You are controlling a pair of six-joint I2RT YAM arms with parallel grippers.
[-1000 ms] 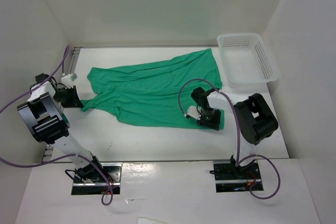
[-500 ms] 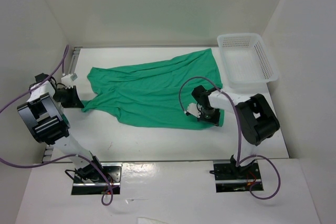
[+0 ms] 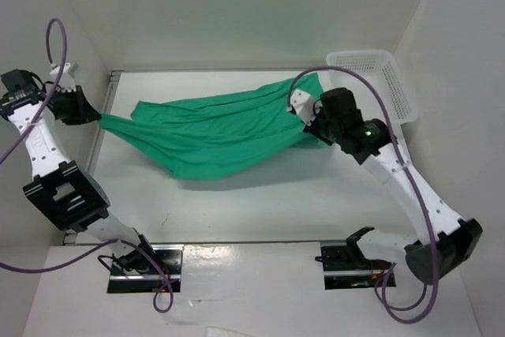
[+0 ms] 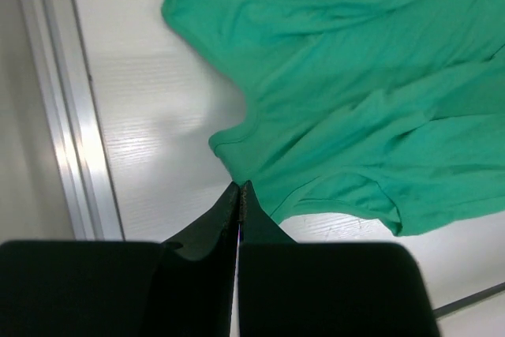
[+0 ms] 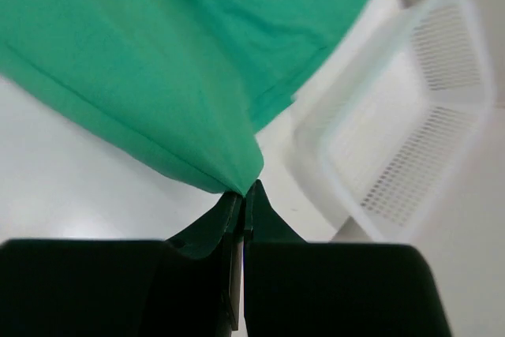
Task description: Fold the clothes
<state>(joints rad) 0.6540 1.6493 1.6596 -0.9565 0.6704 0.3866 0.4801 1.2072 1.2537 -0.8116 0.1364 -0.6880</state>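
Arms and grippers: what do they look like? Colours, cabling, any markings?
Both match: white links with bulky black joint housings on the left arm and right arm. A purple cable loops loosely along each. The left gripper and right gripper are black; their fingers taper to thin tips. A small green light glows on the right arm. No lettering visible.

A rectangular white plastic mesh basket [image 3: 361, 54] stands upright at the far right corner of the flat white table [image 3: 260, 207] — its perforated side shows blurred in the right wrist view [image 5: 394, 179]. Well apart from the basket, along the table's opposite left edge, runs a silver metal rail [image 3: 108, 88] [image 4: 59, 100]. Plain white walls [image 3: 237, 13] rise just behind and beside the basket.
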